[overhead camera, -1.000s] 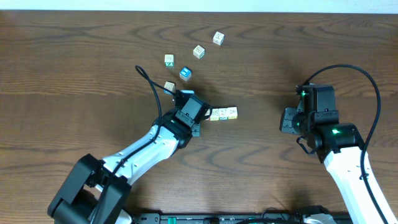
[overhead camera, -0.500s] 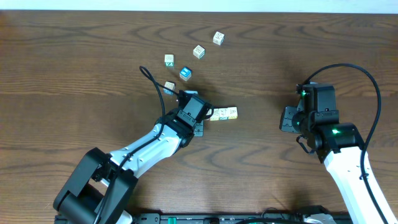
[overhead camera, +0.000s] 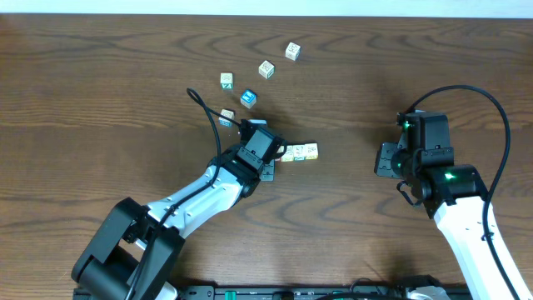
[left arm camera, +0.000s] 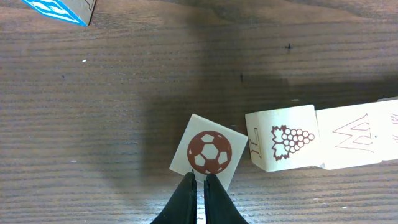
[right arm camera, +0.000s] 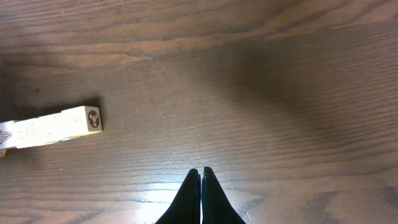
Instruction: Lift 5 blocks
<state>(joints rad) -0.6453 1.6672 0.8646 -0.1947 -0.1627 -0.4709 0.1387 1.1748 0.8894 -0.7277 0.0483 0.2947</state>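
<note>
Table [left arm camera: 93,124] of dark matt wood grain — blocks [left arm camera: 209,152] smooth, printed.

Dark brown wood-grain table [overhead camera: 383,75] filled the overhead view, with a thin pale white strip [overhead camera: 266,7] along its far edge. A small bright blue-topped cube [overhead camera: 248,99] sat upright on the table, left of centre, touching nothing. A small white cube with a teal-blue edge [overhead camera: 226,117] lay near it, lower left, apart from it. Its faces were too small to read.
</note>
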